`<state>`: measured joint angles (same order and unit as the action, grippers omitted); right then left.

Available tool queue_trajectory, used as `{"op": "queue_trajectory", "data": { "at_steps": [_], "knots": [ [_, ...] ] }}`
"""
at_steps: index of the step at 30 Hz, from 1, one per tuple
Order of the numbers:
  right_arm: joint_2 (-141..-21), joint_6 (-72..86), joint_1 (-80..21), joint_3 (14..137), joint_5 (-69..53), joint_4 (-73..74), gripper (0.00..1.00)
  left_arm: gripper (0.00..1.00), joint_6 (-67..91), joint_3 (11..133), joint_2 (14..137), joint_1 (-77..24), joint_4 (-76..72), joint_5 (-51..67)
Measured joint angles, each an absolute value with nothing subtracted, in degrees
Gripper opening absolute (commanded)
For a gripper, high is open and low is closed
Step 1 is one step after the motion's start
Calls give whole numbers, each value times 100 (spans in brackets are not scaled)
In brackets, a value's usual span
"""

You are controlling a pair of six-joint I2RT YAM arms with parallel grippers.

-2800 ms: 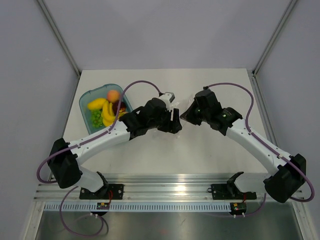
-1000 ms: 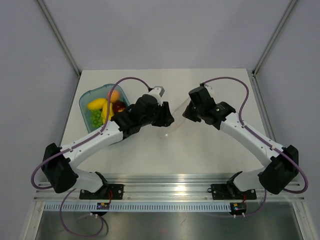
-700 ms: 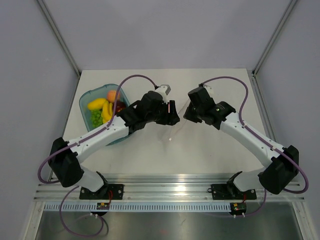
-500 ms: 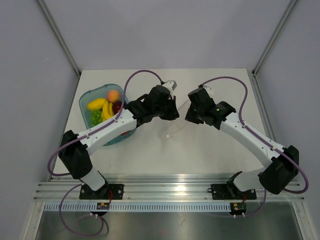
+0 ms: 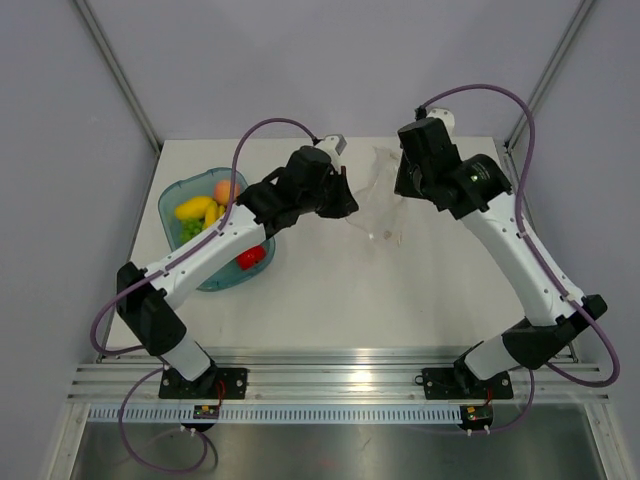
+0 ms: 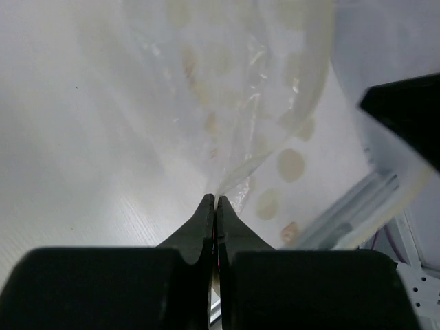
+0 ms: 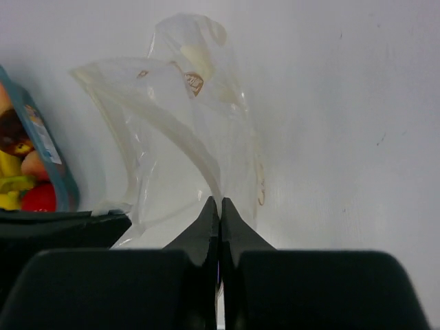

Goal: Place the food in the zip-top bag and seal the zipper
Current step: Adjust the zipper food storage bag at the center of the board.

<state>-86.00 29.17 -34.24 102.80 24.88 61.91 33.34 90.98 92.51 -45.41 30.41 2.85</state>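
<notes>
Two pinches: left end effector (image 6: 214, 199) newly closed on zip-top bag (image 7: 185, 130); right end effector (image 7: 220, 201) grips it, raised.

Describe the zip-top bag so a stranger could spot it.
On the white table, look right of the teal tray. The zip-top bag is the crinkly film pinched by the left gripper and right gripper; unlike the tray, it is colourless.

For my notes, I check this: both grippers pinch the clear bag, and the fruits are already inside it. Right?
Not quite. The left gripper and right gripper pinch the clear bag, but the fruits lie in the teal tray; the top external view shows it.
</notes>
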Motion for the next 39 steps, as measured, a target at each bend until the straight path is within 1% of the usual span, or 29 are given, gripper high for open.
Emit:
{"op": "queue_trajectory", "data": {
  "at_steps": [2,5,7,12,14,15,16,17,18,21,27,32,35,36,38,39],
  "knots": [
    [-8608,2714,-3439,10763,2451,6267,0,0,3378,8991,9188,-4394,2919,360],
    [-8722,2508,-3474,10877,2386,6390,0,0,3463,8538,9120,-4147,2687,493],
    [-8936,2423,-3514,10713,2270,6436,0,0,3485,8132,9124,-4005,2563,558],
    [-9721,2314,-3583,9684,1837,6309,0,0,3522,7122,9144,-3758,2414,786],
    [-9909,2307,-3592,9404,1671,6272,3,0,3555,6858,9148,-3699,2364,856],
    [-9944,2309,-3601,9334,1621,6265,5,0,3568,6775,9146,-3686,2324,884],
    [-9953,2311,-3612,9279,1555,6235,14,0,3588,6713,9146,-3682,2276,908],
    [-9948,2333,-3625,9255,1522,6200,18,0,3601,6670,9144,-3677,2231,932],
    [-9937,2355,-3638,9253,1479,6136,25,0,3610,6641,9133,-3673,2187,945],
    [-9815,2469,-3669,9100,1358,5791,36,0,3651,6556,9067,-3656,2005,1000],
    [-9308,2888,-3682,8573,1181,5251,35,0,3706,6342,8864,-3636,1741,1081],
    [-8997,3140,-3701,8503,1188,5070,36,0,3712,6311,8829,-3636,1636,1125],
    [-8882,3212,-3728,8455,1192,5009,28,0,3710,6311,8823,-3636,1619,1151],
    [-8844,3251,-3743,8418,1203,4993,27,0,3710,6309,8823,-3636,1616,1155],
    [-8792,3334,-3774,8348,1243,4960,29,0,3708,6309,8820,-3636,1616,1155],
    [-8766,3363,-3789,8302,1249,4936,33,0,3708,6309,8816,-3636,1619,1153]
  ]
}}
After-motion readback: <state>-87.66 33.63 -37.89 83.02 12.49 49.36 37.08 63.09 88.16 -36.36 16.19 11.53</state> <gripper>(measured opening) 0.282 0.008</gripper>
